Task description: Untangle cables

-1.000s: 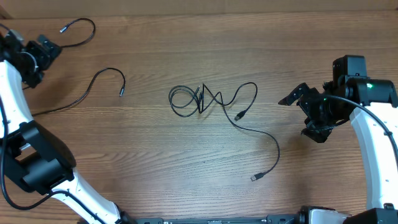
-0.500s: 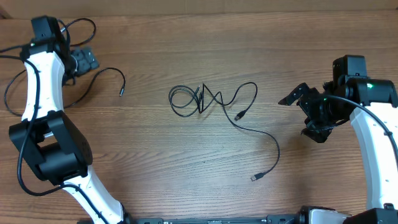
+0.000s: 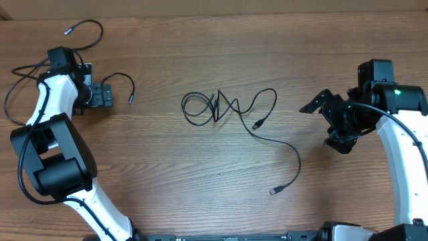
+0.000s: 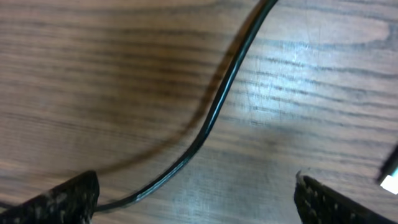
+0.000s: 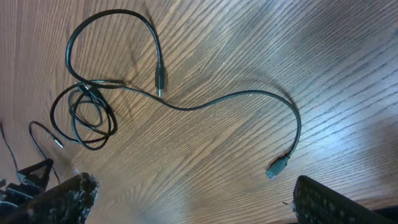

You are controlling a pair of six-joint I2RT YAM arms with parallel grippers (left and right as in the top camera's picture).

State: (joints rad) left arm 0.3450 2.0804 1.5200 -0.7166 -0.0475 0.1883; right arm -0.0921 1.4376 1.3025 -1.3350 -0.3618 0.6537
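"Wood-grain table fills the overhead view. Where do the cables lie?"

"The knotted bundle sits at the middle. A long strand trails from it toward the near right and ends in a plug. A shorter plug end lies just right of the loops."

"And on the left?"

"One loose one, well apart from the bundle: a curved cord at the far left."

"How do the pincers stand?"

"The left gripper is over the curved cord, fingers spread wide and holding nothing; the cord crosses the wood beneath. The right gripper, well right of the bundle, is likewise spread and empty."
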